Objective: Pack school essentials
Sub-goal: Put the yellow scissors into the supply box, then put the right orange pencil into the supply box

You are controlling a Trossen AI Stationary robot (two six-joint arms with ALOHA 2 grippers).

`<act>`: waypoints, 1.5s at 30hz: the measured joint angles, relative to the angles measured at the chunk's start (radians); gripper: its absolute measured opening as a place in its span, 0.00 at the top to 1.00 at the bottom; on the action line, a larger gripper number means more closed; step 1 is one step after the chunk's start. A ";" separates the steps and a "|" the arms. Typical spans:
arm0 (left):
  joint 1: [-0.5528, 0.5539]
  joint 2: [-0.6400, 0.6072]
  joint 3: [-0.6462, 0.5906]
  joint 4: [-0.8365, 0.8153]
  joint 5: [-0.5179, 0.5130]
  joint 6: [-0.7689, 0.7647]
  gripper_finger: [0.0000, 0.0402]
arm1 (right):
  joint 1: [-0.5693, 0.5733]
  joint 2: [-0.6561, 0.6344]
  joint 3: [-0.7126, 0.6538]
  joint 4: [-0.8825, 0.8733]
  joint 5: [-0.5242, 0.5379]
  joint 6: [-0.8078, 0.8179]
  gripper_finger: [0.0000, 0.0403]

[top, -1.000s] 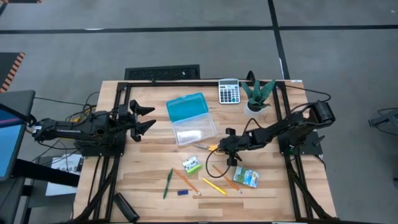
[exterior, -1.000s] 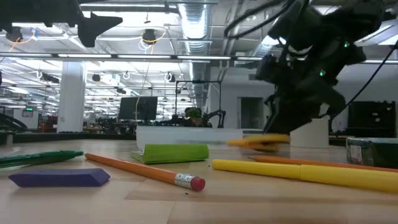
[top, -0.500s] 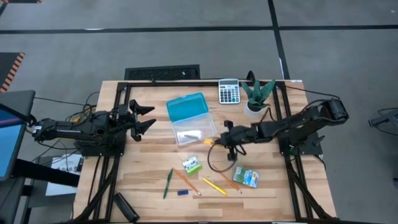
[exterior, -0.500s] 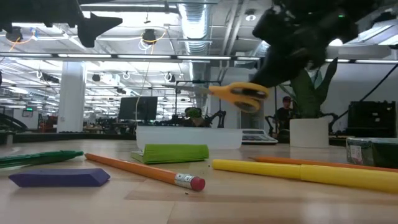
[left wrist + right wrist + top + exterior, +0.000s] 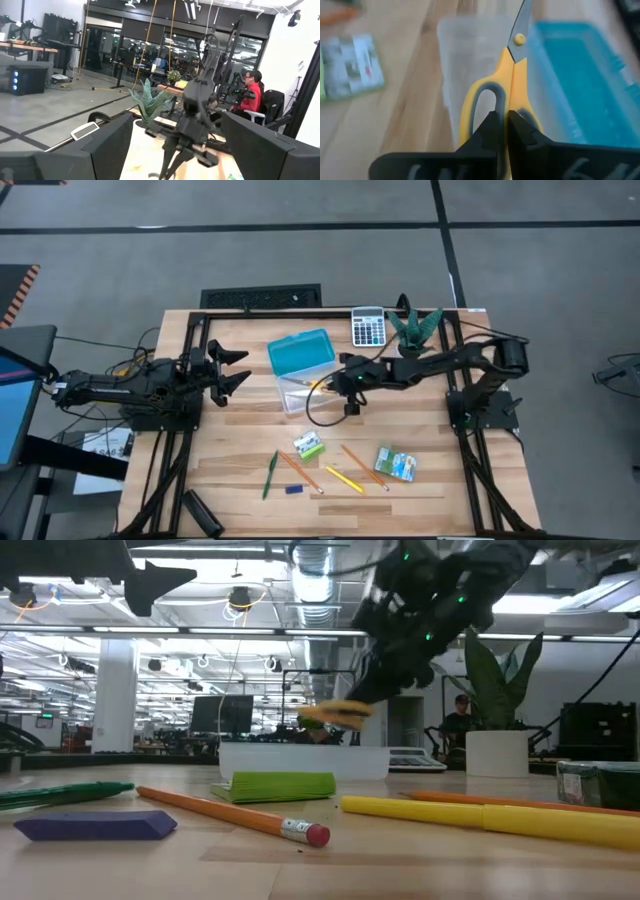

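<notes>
Even overhead light, soft shadows; wrist close-up blurred.

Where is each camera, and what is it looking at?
High view: above the table, looking straight down; both arms show, the left tool open, the right tool over the clear box.
Low view: at table height, looking across pencils into the room; the right arm carries the scissors.
Left wrist view: on the left arm, facing the right arm and plant.
Right wrist view: on the right arm; its tool grips the scissors.
Shared: scissors, box.
</notes>
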 joint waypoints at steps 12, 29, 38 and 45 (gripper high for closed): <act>0.001 -0.001 0.000 -0.001 -0.019 0.018 0.25 | -0.021 0.151 0.071 -0.067 -0.014 -0.032 0.91; 0.002 0.000 0.000 0.000 -0.024 0.016 0.25 | -0.020 0.055 0.129 -0.202 0.127 -0.033 0.55; 0.002 0.000 0.000 0.000 -0.023 0.018 0.25 | 0.153 -0.177 0.068 -0.653 -0.068 0.437 0.54; 0.002 0.000 0.000 0.000 -0.023 0.033 0.25 | 0.498 -0.338 -0.072 -0.865 -0.037 0.993 0.56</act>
